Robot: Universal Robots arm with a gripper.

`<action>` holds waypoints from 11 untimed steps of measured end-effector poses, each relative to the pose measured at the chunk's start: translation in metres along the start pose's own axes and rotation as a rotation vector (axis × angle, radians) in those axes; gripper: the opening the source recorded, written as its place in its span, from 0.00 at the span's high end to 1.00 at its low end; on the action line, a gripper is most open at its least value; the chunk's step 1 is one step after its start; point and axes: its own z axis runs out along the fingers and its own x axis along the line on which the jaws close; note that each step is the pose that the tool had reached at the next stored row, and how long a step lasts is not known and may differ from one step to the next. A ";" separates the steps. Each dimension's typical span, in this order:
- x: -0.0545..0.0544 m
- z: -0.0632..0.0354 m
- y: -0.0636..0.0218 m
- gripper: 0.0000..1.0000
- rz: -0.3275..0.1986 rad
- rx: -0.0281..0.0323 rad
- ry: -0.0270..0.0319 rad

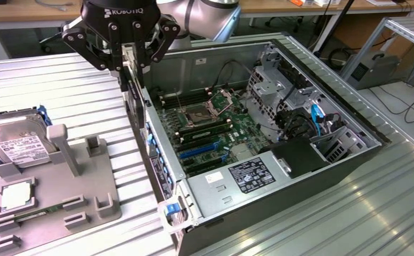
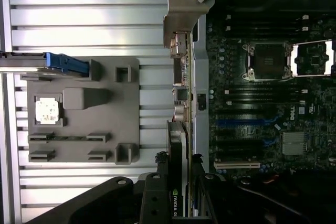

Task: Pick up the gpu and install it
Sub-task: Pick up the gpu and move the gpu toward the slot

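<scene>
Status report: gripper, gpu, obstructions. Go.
Gripper shut on gpu. Held edge-on above case rear wall, not seated. Blue slots unoccupied, nothing across them.

The gpu (image 1: 130, 88) (image 2: 176, 145) is a thin, dark, flat card with a white-lettered label along one edge. It hangs upright and edge-on, clamped between the jaws, just above the rear wall of the open computer case (image 1: 157, 154), at its ten o'clock.

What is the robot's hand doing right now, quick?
Hand: closed on the gpu, holding it on edge by the open computer case.
</scene>
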 end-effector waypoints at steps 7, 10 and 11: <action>-0.015 0.0004 0.0017 0.73 0.000 0.0000 0.0000; -0.024 0.0006 0.0026 0.73 0.000 0.0000 0.0000; -0.026 0.0006 0.0029 0.73 0.000 0.0001 0.0000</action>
